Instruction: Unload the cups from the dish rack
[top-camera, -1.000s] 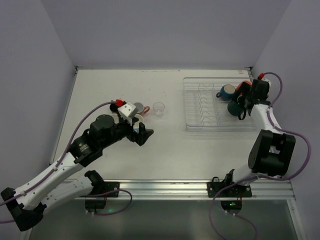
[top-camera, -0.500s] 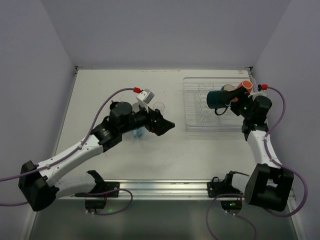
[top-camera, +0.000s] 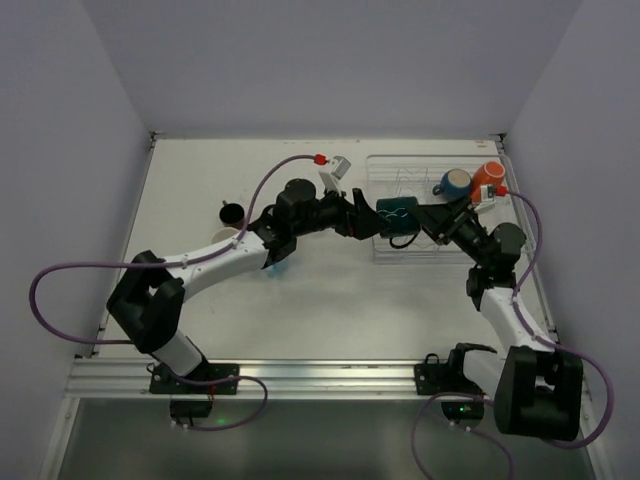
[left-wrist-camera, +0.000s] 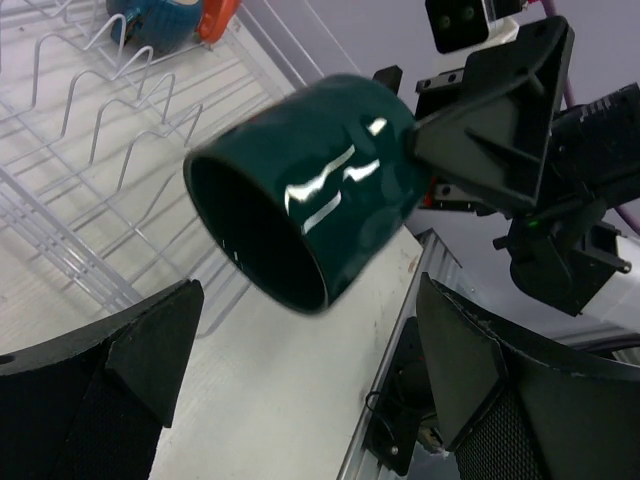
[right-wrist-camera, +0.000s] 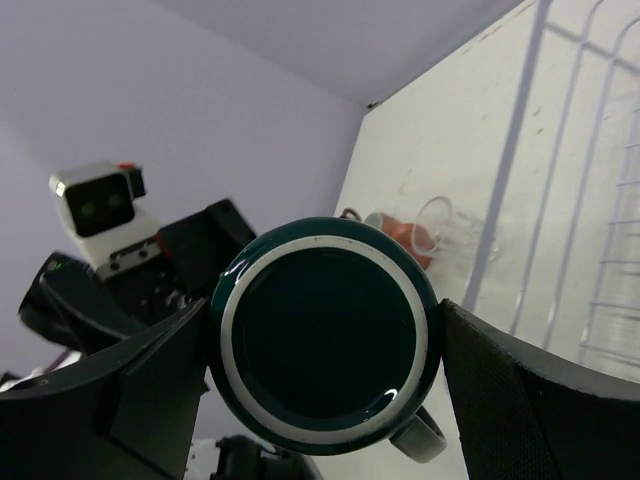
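Both arms have closed on each other since half a second ago: the dark teal cup (top-camera: 397, 212) has travelled from the middle of the dish rack (top-camera: 450, 258) to its left end, and the left gripper (top-camera: 362, 217) has swung across the table to meet it. That cup now hangs in the air on its side, above the rack's left tines, its mouth facing the left gripper. The right gripper (top-camera: 425, 218) is clamped on the cup's body at the base end. The left gripper's fingers are spread wide with nothing between them, just short of the rim. I judge this a hand-over between arms: next the left fingers must take the cup wall firmly before the right lets go. A dark blue cup (top-camera: 455, 182) and an orange cup (top-camera: 487, 176) remain at the rack's far right corner. Tines lie well beneath, so the carry can go leftward, where bare table opens short of the dark cup (top-camera: 232, 212) already set down.
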